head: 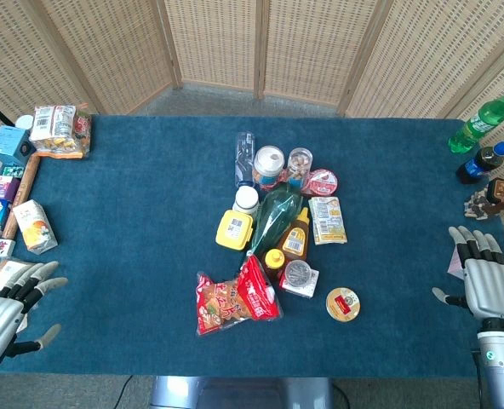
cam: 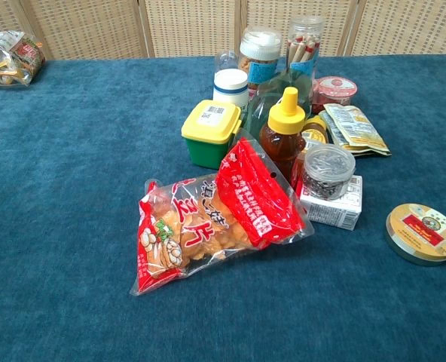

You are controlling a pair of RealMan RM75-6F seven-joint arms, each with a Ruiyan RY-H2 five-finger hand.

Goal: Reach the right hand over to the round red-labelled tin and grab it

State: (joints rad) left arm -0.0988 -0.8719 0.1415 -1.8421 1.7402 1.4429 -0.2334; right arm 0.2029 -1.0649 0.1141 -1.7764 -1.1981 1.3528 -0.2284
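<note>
The round tin (head: 343, 303) is flat, gold-rimmed, with a red label, and lies on the blue cloth at the front right of the pile; the chest view shows the tin (cam: 423, 233) at far right. My right hand (head: 483, 276) hovers near the table's right edge, fingers spread and empty, well to the right of the tin. At the front left corner my left hand (head: 10, 308) is also open and holds nothing. Neither hand appears in the chest view.
Just left of the tin stand a clear jar on a white box (head: 300, 277), a honey bottle (head: 295, 236) and a red snack bag (head: 235, 300). Drink bottles (head: 483, 119) stand at the right edge beyond my right hand. Cartons (head: 14, 204) line the left edge.
</note>
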